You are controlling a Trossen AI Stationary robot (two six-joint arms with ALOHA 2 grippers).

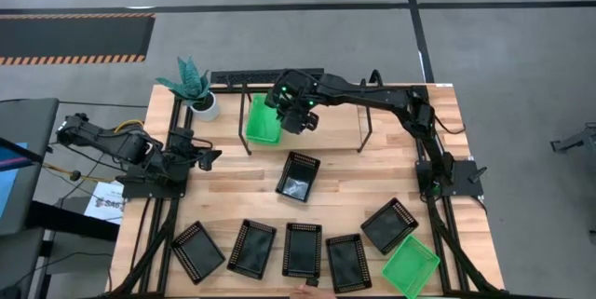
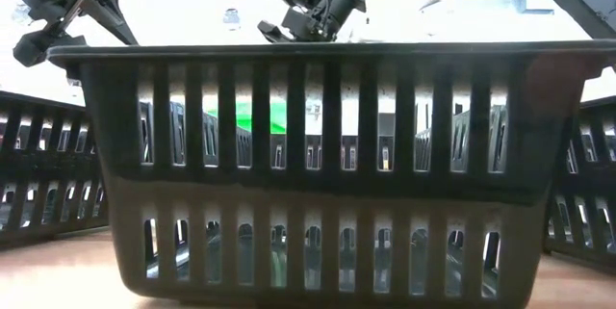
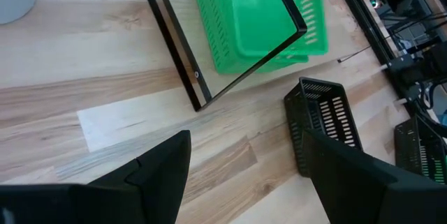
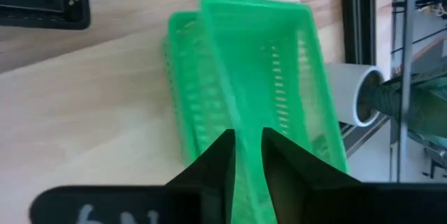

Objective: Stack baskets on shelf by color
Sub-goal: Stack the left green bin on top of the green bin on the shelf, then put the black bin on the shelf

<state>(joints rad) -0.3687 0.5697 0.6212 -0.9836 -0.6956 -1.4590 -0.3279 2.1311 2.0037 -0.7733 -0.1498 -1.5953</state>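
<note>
Green basket point(image 4: 276, 77) is going onto another green one point(image 4: 183, 105) already on the shelf point(image 1: 365, 124), left end. The right claw point(image 4: 246, 155) is pinched on its rim, holding it tilted. Looks like the nesting step: next it needs levelling and letting go. One more green basket point(image 1: 411, 266) sits at the bench point(image 1: 233, 187) front-right corner. Left claw point(image 3: 244, 175) is parked spread apart at the left.

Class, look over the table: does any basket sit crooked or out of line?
Yes. The green basket pinched by the right gripper hangs tilted over the one beneath. One black basket lies apart from the front row.
</note>
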